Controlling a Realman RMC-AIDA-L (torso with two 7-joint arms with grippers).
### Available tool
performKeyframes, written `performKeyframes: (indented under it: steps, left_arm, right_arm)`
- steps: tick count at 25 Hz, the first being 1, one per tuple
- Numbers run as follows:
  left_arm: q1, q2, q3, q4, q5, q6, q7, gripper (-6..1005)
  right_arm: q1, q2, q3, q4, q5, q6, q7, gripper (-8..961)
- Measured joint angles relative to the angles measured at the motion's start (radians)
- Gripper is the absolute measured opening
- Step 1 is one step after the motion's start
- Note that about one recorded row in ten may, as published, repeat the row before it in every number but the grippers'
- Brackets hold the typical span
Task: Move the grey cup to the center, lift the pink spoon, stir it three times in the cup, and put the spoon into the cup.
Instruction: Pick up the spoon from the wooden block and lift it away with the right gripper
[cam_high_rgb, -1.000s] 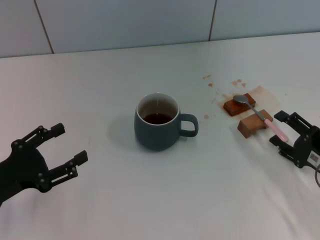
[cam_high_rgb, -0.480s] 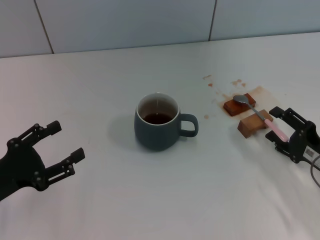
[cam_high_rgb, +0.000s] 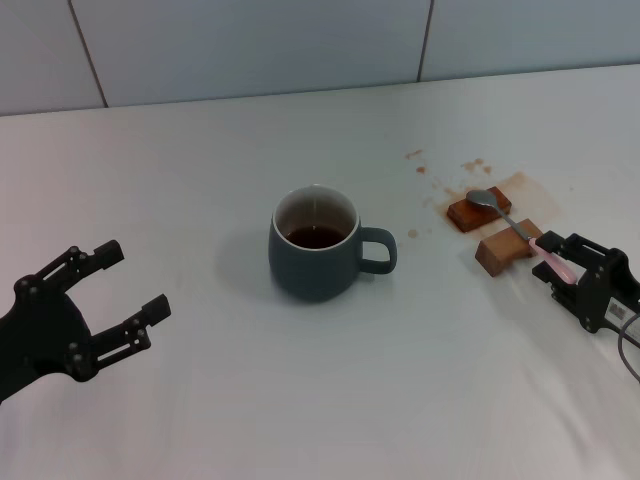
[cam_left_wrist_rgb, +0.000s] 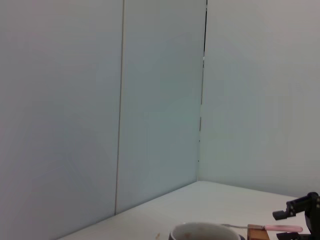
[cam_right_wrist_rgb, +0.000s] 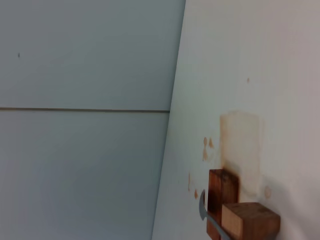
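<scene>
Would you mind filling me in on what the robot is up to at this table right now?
The grey cup sits mid-table with dark liquid in it. The right gripper is at the pink spoon, its open fingers around the pink handle end; the spoon lies across two wooden blocks among brown stains. The left gripper hovers open at the table's left side, holding nothing. The spoon has not been lifted yet.
</scene>
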Motion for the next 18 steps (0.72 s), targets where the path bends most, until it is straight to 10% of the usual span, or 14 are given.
performKeyframes:
  steps: [14,18]
  left_arm:
    - [0.009,-0.002,0.0,-0.002,-0.037,0.028,0.0,859]
    - [0.014,-0.002,0.0,-0.002,-0.041,0.035,0.0,859]
  right_arm:
    - [0.002,0.003,0.005,-0.004,0.005,0.0,-0.074,118]
    - [0.007,0.01,0.018,-0.006,0.058,-0.031,-0.254,116]
